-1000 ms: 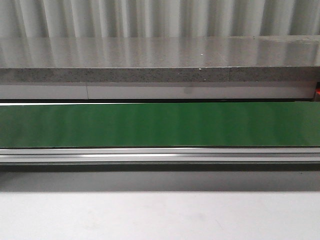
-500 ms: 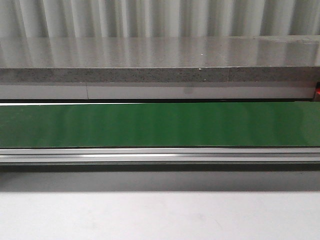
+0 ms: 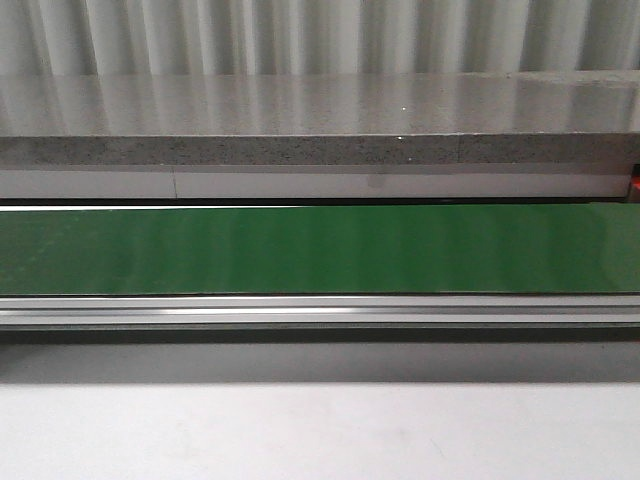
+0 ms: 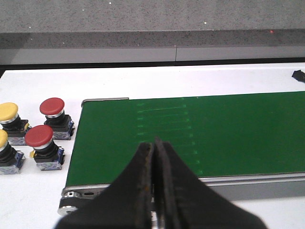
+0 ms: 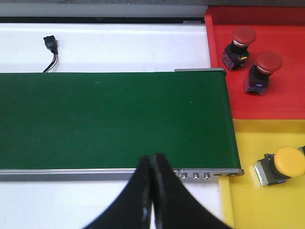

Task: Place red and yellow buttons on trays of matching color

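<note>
Left gripper (image 4: 155,157) pressed together, fingers meeting in a thin seam, nothing between them; poised above the near rail of the green conveyor belt (image 4: 200,133). Right gripper (image 5: 151,174) likewise pressed together and empty, above the near rail of the same belt's other end.

Still to be sorted, off the belt's end and to the side of the left gripper, on the white table (image 4: 143,81): two red push buttons (image 4: 51,107) (image 4: 39,136), one behind the other, and two yellow push buttons (image 4: 8,111) (image 4: 2,139) further out, the outer one cut by the frame edge. Each a smooth domed cap on a dark squarish switch body. Probably light, rigid, not fragile; caps glossy and rounded, so likely slippery and apt to squirt out of a pinch. Better taken lower down, across the flat sides of the dark body, or at the neck just under the cap. Top-heavy look, so liable to tip if nudged.

Crowding is the snag: the four stand close together, little room for a finger to slip between neighbours without knocking one. The nearer red one is the most open.

Beyond the right gripper and off the belt's end: red tray (image 5: 267,67) with two red buttons (image 5: 243,36) (image 5: 268,61) already lying in it, tilted; yellow tray (image 5: 248,210) nearer, with one yellow button (image 5: 288,162) on its side and part of a second at the frame edge. Spare floor left in both. A black connector (image 5: 49,42) with a short cable lies on the table past the belt, well apart from everything.
</note>
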Tool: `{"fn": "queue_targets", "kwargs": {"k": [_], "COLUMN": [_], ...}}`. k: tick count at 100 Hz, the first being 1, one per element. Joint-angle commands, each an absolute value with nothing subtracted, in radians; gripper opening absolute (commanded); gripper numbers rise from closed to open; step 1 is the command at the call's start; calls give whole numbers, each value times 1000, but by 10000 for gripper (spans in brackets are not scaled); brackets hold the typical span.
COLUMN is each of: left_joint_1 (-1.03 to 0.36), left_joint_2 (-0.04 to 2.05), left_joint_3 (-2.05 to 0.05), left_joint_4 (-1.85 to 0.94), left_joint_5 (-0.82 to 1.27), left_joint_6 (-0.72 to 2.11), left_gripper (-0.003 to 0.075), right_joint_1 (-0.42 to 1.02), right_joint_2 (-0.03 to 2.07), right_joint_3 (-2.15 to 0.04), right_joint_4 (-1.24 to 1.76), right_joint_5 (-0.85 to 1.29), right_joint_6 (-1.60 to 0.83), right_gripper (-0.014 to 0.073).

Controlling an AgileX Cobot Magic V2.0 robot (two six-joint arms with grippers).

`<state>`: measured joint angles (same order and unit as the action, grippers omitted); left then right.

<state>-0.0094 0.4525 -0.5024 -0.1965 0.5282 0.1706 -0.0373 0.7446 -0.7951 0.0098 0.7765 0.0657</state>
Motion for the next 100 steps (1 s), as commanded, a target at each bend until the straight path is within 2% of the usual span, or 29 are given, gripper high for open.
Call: {"fn": "queue_targets", "kwargs": {"k": [1,16,26,33,46,49,50,54,60,81,100], "left_joint_1": [-19,-19,-19,-19,-19,-19,-19,-19,-19,-15,70], "left_joint_2": [456,456,456,456,456,456,456,456,456,456,533], "left_joint_3": [-531,-531,-531,-531,-531,-531,-531,-531,-531,-531,-590], "left_joint_4": [-206,-206,-206,-206,-206,-206,-206,-206,-206,-206,-198], "left_joint_5": [450,441,441,441,441,441,438,433,432,391,351], "left_joint_6": [175,175,175,175,175,175,175,175,175,137,0], "left_gripper": [-20,-10,76,204,557,601,638,682,703,647,644], "right_joint_1": [-35,-35,-35,-35,-35,-35,-35,-35,-35,-35,-35], "right_joint_2": [739,739,739,739,739,739,739,739,739,739,739], "right_joint_3": [-819,-819,-819,-819,-819,-819,-819,-819,-819,-819,-819], "right_joint_4": [6,6,6,6,6,6,6,6,6,6,6], "right_joint_5": [729,750,753,754,754,754,754,754,754,754,754], "right_joint_6": [56,56,56,56,56,56,56,56,56,56,56], "right_gripper": [-67,-67,-67,-67,-67,-67,-67,-67,-67,-67,-67]}}
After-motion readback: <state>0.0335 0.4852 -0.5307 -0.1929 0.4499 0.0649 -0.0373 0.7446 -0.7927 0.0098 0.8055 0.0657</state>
